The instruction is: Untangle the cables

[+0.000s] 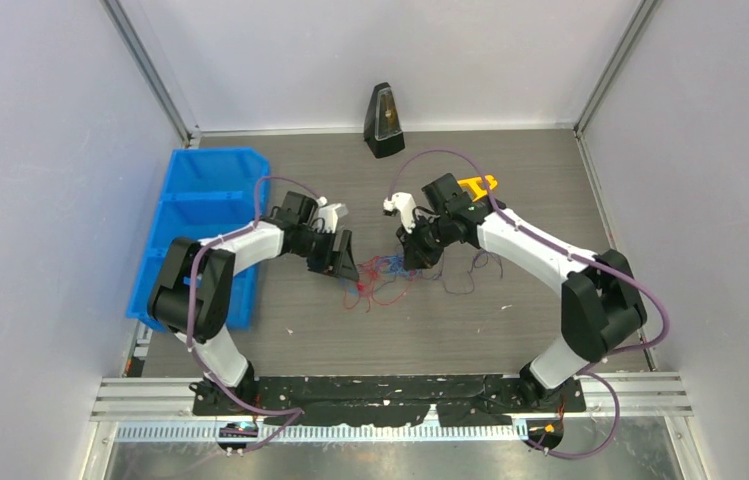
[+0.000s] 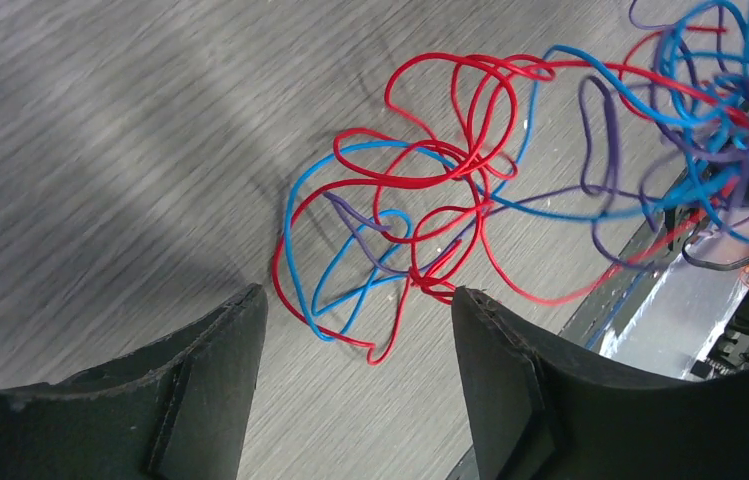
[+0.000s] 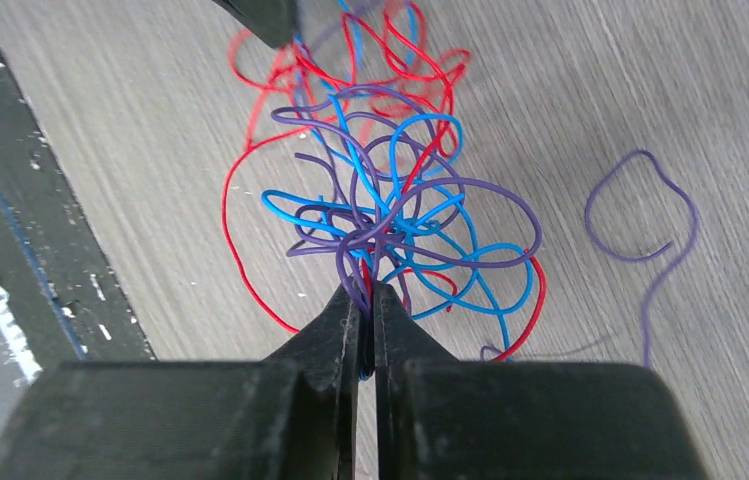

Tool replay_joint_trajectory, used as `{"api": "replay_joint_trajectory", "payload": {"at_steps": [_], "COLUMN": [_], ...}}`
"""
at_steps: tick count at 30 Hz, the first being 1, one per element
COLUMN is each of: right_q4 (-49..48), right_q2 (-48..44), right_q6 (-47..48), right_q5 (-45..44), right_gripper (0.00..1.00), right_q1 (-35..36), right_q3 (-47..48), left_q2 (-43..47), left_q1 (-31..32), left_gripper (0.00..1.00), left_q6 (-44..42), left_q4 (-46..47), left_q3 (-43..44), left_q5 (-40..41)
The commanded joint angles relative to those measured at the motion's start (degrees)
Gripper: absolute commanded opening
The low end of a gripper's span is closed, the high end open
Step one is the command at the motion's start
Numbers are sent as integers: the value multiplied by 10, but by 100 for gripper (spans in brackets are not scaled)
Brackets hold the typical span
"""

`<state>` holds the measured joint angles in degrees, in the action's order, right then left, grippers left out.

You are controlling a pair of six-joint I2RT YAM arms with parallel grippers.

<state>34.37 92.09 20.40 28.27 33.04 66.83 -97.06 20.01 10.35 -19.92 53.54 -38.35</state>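
Red, blue and purple hair-thin cables (image 1: 380,277): held at right end only

Left black two-finger gripper (image 2: 360,305) hung wide open and empty, tilted down, red-and-blue loops lying just ahead of its fingertips on the grey wood-grain table (image 2: 100,150). The tangle's long axis ran across toward the right black gripper (image 3: 368,300), closed tight on purple strands.

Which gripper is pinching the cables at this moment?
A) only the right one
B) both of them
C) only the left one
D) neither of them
A: in the right wrist view the right gripper is shut on purple strands of the cables, while the left gripper is open in its own view, with its fingers wide apart and clamping nothing.
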Motion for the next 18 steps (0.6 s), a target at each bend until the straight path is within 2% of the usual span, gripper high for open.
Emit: {"api": "replay_joint_trajectory", "payload": {"at_steps": [1, 8, 12, 14, 16, 18], "right_q4": [-6, -1, -8, -8, -8, -7], "right_q2": [-41, -55, -56, -56, -62, -72], "right_q6": [-26, -41, -57, -63, -65, -65], "right_q5": [53, 73, 122, 144, 153, 154], "right_gripper": [5, 5, 5, 5, 5, 6], "right_q1": [2, 2, 2, 2, 2, 1], "right_q3": [-1, 18, 21, 30, 34, 36], "left_q2": [-16, -15, -18, -30, -52, -65], "left_q1": [33, 56, 58, 62, 69, 76], "left_gripper": [69, 70, 78, 78, 76, 68], "left_q6": [14, 79, 118, 130, 143, 135], "left_q4": [35, 154, 241, 279, 290, 275], "left_q3": [32, -7, -28, -27, -15, 0], "left_q5": [-12, -85, -127, -130, -129, -115]}}
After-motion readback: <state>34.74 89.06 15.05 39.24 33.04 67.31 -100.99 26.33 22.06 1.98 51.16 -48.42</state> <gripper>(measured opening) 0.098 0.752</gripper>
